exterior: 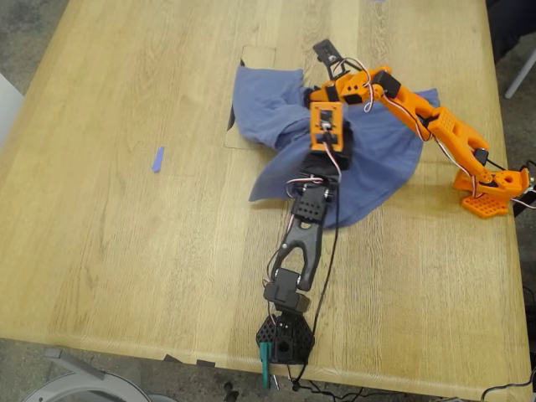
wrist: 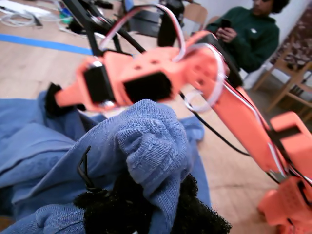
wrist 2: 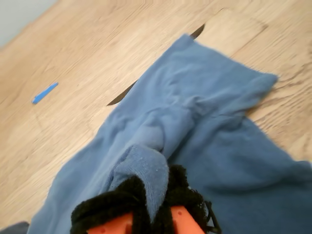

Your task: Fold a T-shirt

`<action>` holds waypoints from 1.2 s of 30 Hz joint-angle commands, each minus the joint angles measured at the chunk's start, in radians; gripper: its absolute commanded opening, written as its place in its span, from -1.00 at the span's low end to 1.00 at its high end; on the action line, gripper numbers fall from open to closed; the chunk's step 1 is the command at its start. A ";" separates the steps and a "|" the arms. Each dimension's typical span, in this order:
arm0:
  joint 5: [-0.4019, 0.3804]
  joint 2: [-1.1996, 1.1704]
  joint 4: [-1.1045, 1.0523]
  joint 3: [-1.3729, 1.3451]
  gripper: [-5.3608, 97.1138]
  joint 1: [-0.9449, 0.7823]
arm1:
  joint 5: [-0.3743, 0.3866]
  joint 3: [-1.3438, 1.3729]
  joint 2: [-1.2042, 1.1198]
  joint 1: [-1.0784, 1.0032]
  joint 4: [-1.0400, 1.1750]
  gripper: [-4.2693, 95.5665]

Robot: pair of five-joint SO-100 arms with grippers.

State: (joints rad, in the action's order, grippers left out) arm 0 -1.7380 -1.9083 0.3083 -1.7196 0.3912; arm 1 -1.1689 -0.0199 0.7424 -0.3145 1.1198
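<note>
The slate-blue T-shirt (exterior: 368, 167) lies bunched on the wooden table (exterior: 126, 251), right of centre in the exterior view; its print is hidden. My first gripper (wrist: 146, 207), on the black arm, is shut on a raised fold of the shirt (wrist: 151, 141). In the exterior view it (exterior: 325, 121) is over the shirt's middle. My second gripper (wrist 2: 146, 204), on the orange arm, is shut on another pinch of the cloth (wrist 2: 209, 122). It (exterior: 316, 94) is close beside the first gripper, and its black pad (wrist: 53, 102) shows in the first wrist view.
A small blue tape strip (exterior: 157, 159) lies on the table to the exterior view's left, also in the second wrist view (wrist 2: 45, 92). A rectangular inset panel (exterior: 243, 126) is partly under the shirt. A seated person in green (wrist: 243, 34) is beyond the table.
</note>
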 commanded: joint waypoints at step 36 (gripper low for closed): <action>-0.034 0.732 -0.460 0.038 -0.87 0.275 | -0.005 -0.121 -0.199 -0.253 -0.086 -0.92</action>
State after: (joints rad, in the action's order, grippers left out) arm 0 -1.7595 -1.1612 -0.1411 -1.7518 0.6044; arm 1 -1.1796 -0.0828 0.5231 -0.5369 1.0600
